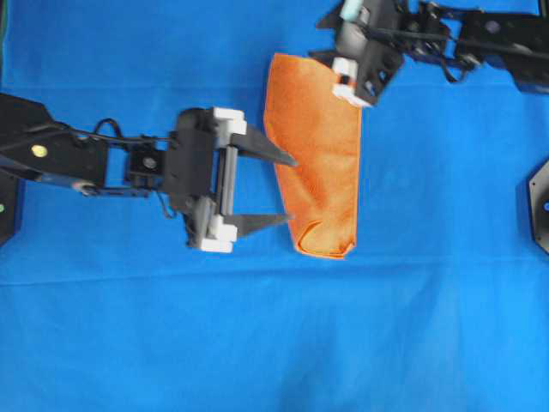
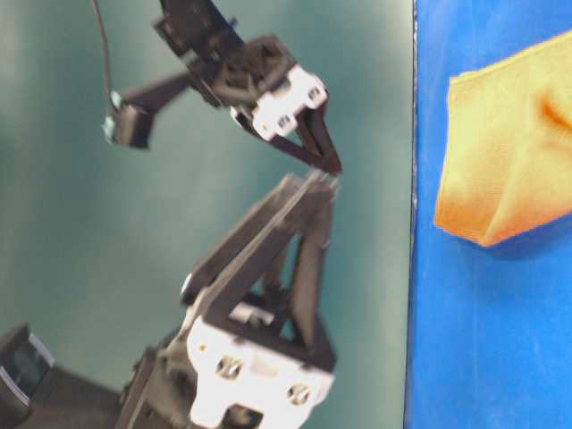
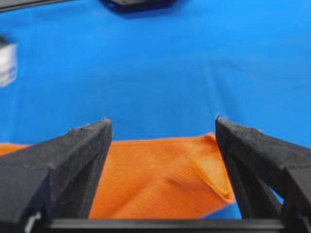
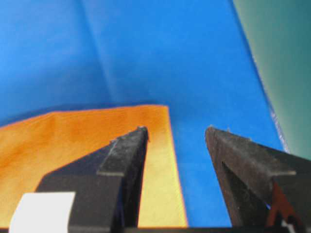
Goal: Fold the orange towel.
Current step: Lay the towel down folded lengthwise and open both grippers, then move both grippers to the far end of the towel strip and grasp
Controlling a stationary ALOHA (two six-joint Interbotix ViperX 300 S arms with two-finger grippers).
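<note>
rust-orange terry towel (image 1: 316, 154): folded strip on blue cloth surface (image 1: 257, 343) | left gripper (image 1: 287, 190): jaws wide, empty | right gripper (image 4: 175, 133): jaws wide, empty | writing: none legible

We see the orange towel (image 1: 317, 163) in rust orange with a brighter orange hem, plain and finely ribbed. The counter (image 1: 274, 343) wears solid bright blue cloth. Both grippers, left (image 1: 287, 190) and right (image 4: 175, 133), are black with white blocks; beyond the jaws a wall (image 2: 134, 223) shows teal-green.
</note>
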